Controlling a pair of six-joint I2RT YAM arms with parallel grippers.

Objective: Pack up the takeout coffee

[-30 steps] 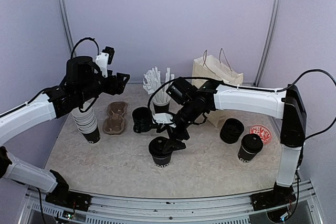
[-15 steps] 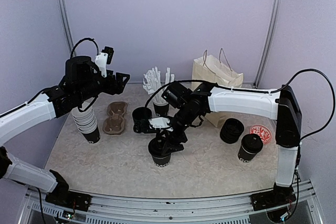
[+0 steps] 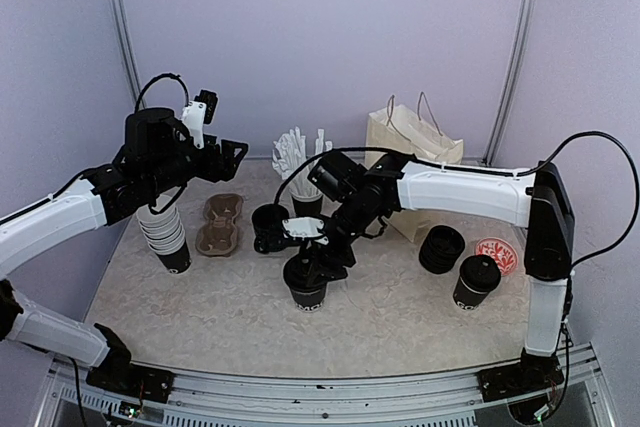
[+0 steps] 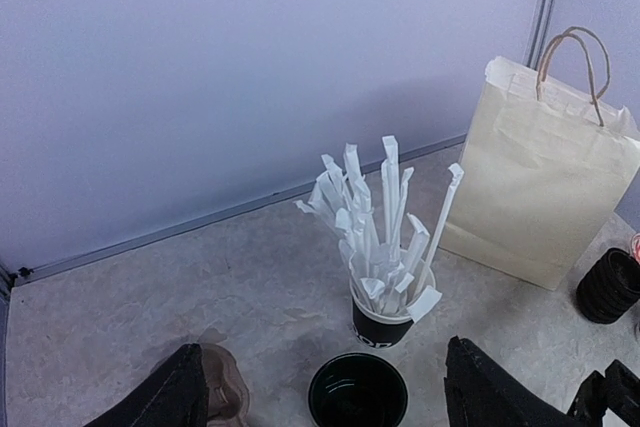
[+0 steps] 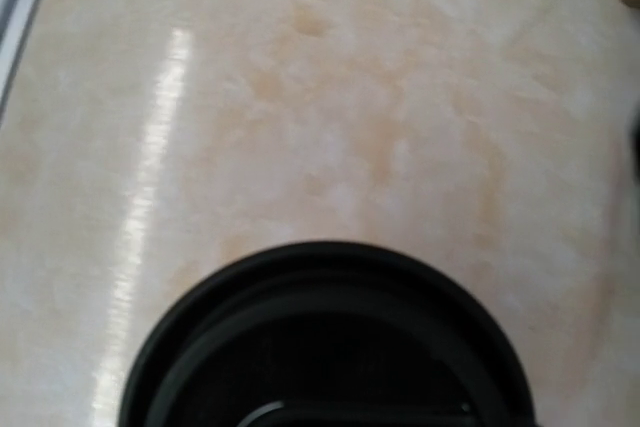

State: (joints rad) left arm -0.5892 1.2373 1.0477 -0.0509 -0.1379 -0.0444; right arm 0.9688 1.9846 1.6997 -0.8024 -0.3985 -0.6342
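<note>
This is a robotics lab booth dressed as a coffee counter. Plain lilac walls (image 3: 320, 47) and metal posts (image 3: 120, 17) close in a stone-patterned table (image 3: 400, 322) with an aluminium rail (image 3: 330, 387). On it stand a paper bag (image 3: 410, 137), wrapped straws (image 3: 295, 152), cardboard cup carriers (image 3: 220, 224) and a lidded takeout cup (image 3: 474, 287).

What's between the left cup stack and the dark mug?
A brown cardboard cup carrier sits between the cup stack and the dark mug; top view shows it.
</note>
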